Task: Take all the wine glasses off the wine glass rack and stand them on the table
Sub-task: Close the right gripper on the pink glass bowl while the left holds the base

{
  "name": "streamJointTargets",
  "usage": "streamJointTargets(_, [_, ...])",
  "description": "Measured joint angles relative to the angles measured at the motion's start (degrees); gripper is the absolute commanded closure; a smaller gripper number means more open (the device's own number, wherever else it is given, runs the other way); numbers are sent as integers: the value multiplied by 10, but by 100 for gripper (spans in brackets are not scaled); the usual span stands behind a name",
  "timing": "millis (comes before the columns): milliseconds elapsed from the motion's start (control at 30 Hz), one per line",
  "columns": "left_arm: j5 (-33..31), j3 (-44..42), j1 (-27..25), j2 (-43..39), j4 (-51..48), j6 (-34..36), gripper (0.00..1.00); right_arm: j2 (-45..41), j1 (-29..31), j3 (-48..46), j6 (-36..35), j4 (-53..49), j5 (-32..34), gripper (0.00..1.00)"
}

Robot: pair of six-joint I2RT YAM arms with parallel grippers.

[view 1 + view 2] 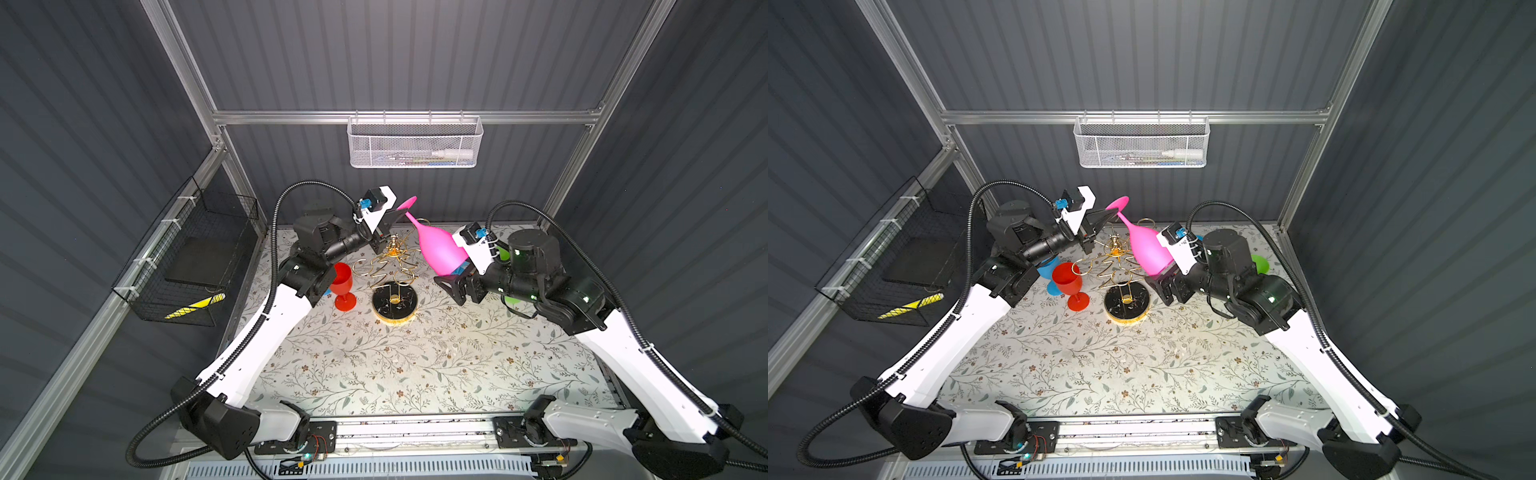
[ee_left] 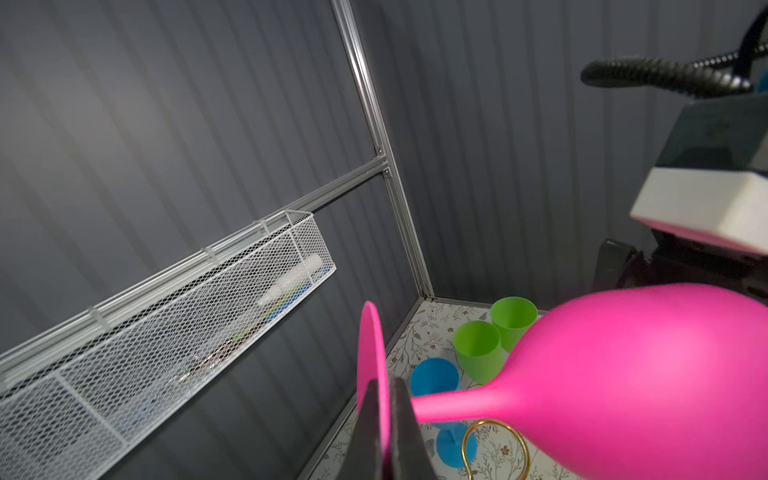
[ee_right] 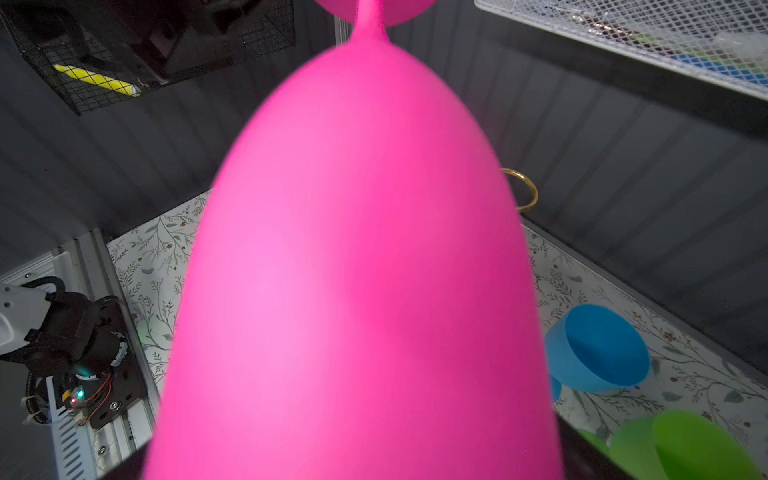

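A tabletop [image 1: 415,374] covered in a pale cloth printed with leafy sprigs sits inside a booth of dark grey ribbed walls on an aluminium frame. A white mesh basket [image 1: 413,143] hangs on the back rail and a black wire basket [image 1: 187,266] on the left wall. Near the middle back stands the wine glass rack [image 1: 395,307], gold spiral wire on a round black base. A red glass [image 1: 343,282] stands upright just left of it, and green cups [image 2: 478,349] and a blue glass [image 3: 598,349] sit toward the back corner. A pink wine glass [image 1: 438,245] hangs in the air above the rack, tilted, foot up and bowl down to the right, with a gold ring loop close beside it. The left gripper [image 1: 402,212] is clamped on the foot, its dark fingers [image 2: 405,432] pressed to either face of the disc. The right gripper [image 1: 457,282] sits at the bowl's mouth end with its jaws spread wide; whether they press on the bowl cannot be told.
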Motion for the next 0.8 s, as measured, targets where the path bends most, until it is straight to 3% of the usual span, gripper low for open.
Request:
streamJointTargets(200, [-70, 0, -1, -28, -5, -83, 100, -77, -39, -63, 32, 45, -37, 2])
streamJointTargets(367, [-75, 0, -1, -36, -7, -127, 100, -132, -107, -110, 80, 91, -111, 11])
streamJointTargets(567, [-75, 0, -1, -36, -11, -150, 100, -135, -160, -125, 139, 141, -192, 25])
streamJointTargets(800, [-72, 0, -1, -35, -11, -155, 100, -113, -171, -125, 195, 213, -243, 30])
